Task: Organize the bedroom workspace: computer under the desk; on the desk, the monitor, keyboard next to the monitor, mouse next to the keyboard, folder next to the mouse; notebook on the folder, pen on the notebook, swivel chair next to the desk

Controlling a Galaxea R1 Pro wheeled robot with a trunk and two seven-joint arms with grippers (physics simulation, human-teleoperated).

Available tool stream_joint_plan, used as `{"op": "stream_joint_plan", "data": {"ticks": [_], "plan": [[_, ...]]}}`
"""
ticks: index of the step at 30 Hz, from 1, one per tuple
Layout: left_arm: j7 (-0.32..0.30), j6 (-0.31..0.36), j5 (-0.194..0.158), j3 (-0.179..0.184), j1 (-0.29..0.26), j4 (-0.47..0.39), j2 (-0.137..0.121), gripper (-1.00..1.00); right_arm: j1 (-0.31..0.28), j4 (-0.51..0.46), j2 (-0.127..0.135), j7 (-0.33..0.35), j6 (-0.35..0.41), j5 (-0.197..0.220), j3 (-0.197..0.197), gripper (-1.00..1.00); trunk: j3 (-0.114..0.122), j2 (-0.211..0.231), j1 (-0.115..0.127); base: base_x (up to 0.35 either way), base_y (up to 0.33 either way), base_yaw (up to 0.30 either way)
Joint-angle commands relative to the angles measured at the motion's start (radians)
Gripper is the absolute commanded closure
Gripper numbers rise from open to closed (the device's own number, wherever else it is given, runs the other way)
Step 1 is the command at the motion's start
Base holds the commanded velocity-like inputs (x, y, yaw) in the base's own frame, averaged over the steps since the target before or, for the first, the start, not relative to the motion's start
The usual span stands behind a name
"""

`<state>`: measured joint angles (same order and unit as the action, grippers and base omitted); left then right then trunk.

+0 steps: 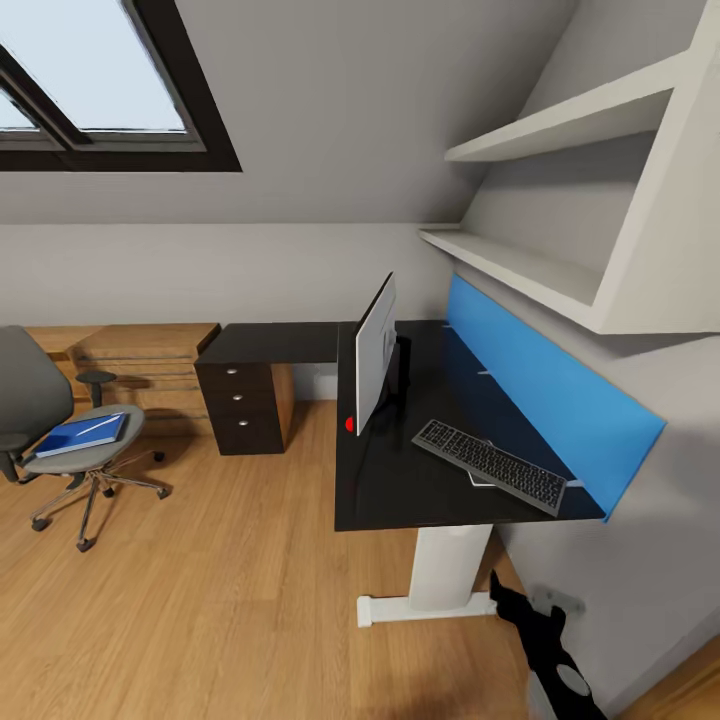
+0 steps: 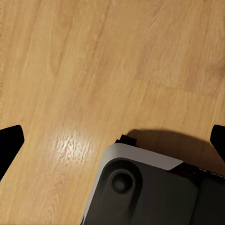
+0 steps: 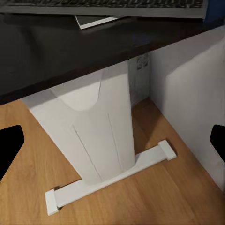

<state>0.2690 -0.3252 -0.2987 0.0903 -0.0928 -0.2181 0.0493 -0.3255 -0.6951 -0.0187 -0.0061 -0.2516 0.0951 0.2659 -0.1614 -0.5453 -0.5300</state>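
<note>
The black desk (image 1: 390, 490) carries the monitor (image 1: 376, 352), seen edge-on, and a dark keyboard (image 1: 490, 465) near the blue wall panel. A thin white item (image 3: 96, 20) pokes out from under the keyboard (image 3: 108, 7). A small red thing (image 1: 349, 424) peeks out beside the monitor's lower corner; I cannot tell what it is. At the left, the grey swivel chair (image 1: 30, 400) holds the blue folder (image 1: 82, 435) on its seat. My right gripper (image 3: 112, 140) is open, low before the desk's white leg (image 3: 93, 136). Over bare floor, my left gripper (image 2: 112, 140) is open.
A dark drawer unit (image 1: 243, 405) stands under the desk's far wing, with a low wooden bench (image 1: 140, 355) beyond it. White shelves (image 1: 560, 120) overhang the desk on the right. My right arm (image 1: 550, 650) hangs close to the wall. Part of my base (image 2: 150, 192) lies beneath the left gripper.
</note>
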Motion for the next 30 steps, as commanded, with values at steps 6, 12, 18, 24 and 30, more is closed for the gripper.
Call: {"op": "stream_joint_plan", "data": {"ticks": [6,12,18,24,30], "plan": [[0.006,-0.003,-0.007,0.008,-0.001,0.0,-0.002,-1.0,-0.005,-0.319,0.007,-0.039,0.358,0.029,0.002,-1.0,-0.002,-0.001,0.0,0.0,0.0,0.0],[0.004,-0.003,-0.007,0.008,-0.001,0.0,-0.003,-1.0,-0.075,-0.411,0.011,-0.052,0.599,0.05,0.001,-1.0,-0.002,-0.001,0.0,0.002,0.0,0.0],[0.003,-0.003,-0.006,0.008,-0.001,0.0,-0.004,-1.0,-0.306,-0.242,0.028,-0.082,0.74,0.055,0.002,-1.0,-0.002,-0.001,0.0,0.161,0.0,0.0],[0.003,-0.003,-0.004,0.009,-0.001,0.0,-0.006,-1.0,-0.412,-0.087,0.049,-0.087,0.668,0.067,0.004,-1.0,-0.002,-0.001,0.0,0.306,0.0,0.0],[0.003,-0.003,-0.004,0.009,-0.001,0.0,-0.006,-1.0,-0.418,-0.076,0.036,-0.079,0.608,0.074,0.0,-1.0,-0.002,-0.001,0.0,0.319,0.0,0.0]]}}
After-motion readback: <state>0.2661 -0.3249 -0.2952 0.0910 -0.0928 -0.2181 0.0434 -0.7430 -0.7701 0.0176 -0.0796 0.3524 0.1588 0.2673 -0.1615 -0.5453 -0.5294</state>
